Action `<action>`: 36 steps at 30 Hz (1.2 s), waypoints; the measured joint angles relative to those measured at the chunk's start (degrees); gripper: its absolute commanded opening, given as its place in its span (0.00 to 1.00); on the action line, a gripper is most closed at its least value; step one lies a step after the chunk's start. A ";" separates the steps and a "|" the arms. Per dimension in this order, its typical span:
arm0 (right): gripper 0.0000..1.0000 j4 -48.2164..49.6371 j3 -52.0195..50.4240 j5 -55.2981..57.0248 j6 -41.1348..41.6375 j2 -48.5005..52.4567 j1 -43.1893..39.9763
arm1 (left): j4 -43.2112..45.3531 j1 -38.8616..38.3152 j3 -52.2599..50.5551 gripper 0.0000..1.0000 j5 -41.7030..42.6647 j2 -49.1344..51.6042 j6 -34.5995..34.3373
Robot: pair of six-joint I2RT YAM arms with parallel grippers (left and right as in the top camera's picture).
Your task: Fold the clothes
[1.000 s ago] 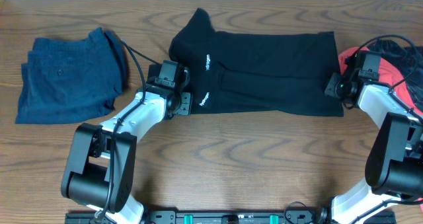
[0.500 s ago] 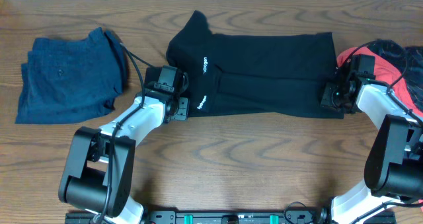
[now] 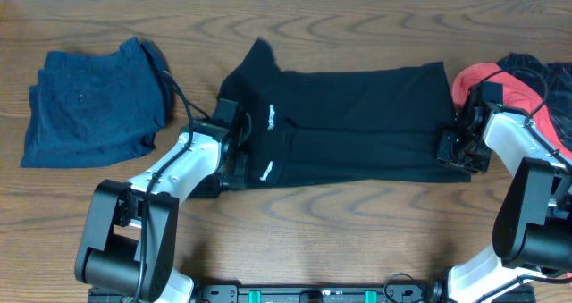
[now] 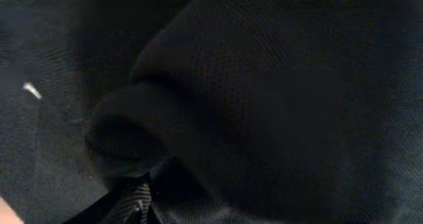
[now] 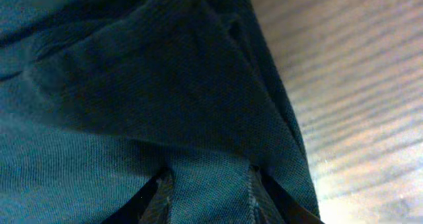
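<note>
So the black polo shirt (image 3: 357, 124) is lying across the middle of the wooden surface (image 3: 340, 223), folded lengthwise into a long band, collar end toward the left arm and hem toward the right arm. Two little white logo prints (image 3: 269, 115) show near the left end, one above the other. The left claw (image 3: 237, 151) sits right at that collar end, tucked in against the fabric with cloth bunched around it. Its wrist cam is basically just black knit filling the whole shot, plus one tiny white fleck (image 4: 31, 90), so honestly I can't tell whether that claw is apart or pinched together. The right claw (image 3: 454, 148) is at the hem end, near the lower corner. On its own cam you can see both fingers (image 5: 163, 187) poking up at the bottom edge with the shirt lying flat under and between them, so it looks part open and pressing on the shirt, not clamped, with the wood grain showing off to the side (image 5: 357, 85). Other stuff: a folded blue garment (image 3: 89, 102) sits well apart on the left side of the surface, a red garment (image 3: 474, 75) is just behind the right claw, touching the shirt's hem corner, and something dark (image 3: 550, 71) is piled beside it at the far right edge.
</note>
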 measured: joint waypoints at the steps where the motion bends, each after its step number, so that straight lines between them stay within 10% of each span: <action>1: 0.37 -0.72 0.02 0.17 0.15 0.00 0.00 | -1.53 0.00 -0.02 0.62 0.42 0.00 -0.02; 16: 0.41 -2.05 -0.83 0.24 2.25 -5.55 -0.02 | -8.31 0.00 -0.79 0.63 2.51 -1.42 -0.07; 20: 0.49 1.62 -0.85 0.13 2.05 -14.05 -0.02 | -7.89 0.02 -0.39 0.93 2.03 -8.15 -0.13; 28: 0.58 5.35 -0.83 -2.67 1.38 -26.93 -0.04 | 5.77 0.85 4.46 0.97 1.64 -19.85 -0.31; 36: 0.58 2.58 -0.85 -4.37 1.18 -27.54 -0.04 | 15.13 11.06 11.82 0.97 8.04 -9.22 0.90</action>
